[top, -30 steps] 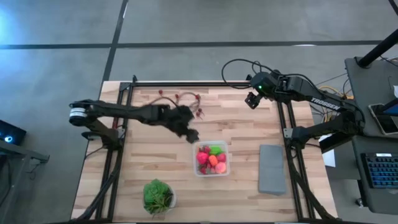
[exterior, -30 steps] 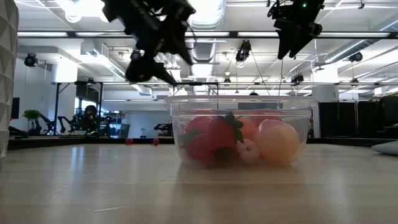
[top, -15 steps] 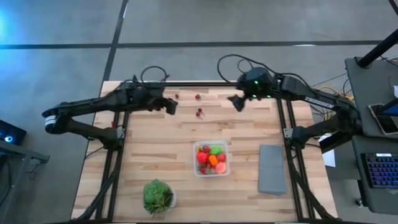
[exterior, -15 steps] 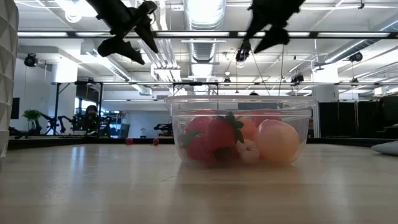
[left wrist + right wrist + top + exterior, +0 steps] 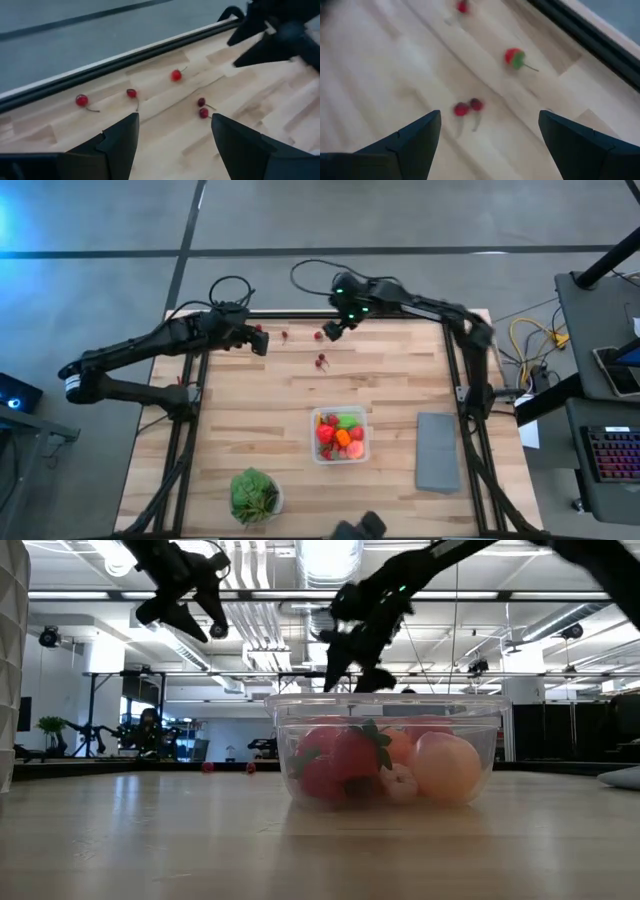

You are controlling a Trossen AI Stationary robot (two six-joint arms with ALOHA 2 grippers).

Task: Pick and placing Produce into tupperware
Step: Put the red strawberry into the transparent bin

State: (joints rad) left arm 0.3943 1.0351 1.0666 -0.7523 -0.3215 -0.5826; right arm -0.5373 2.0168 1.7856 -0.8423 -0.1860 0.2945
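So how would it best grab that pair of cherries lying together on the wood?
Probably from straight above, closing the gripper across both round cherries at once rather than on the thin stems. They lie flat and touching on the bare table, with open space all round. The open right gripper is close by.

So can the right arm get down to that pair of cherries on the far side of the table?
Probably yes. The right gripper hangs open above the far edge, and the pair of cherries lies on bare table between its fingers' line of sight. The left gripper sits off to the side, not in the way.
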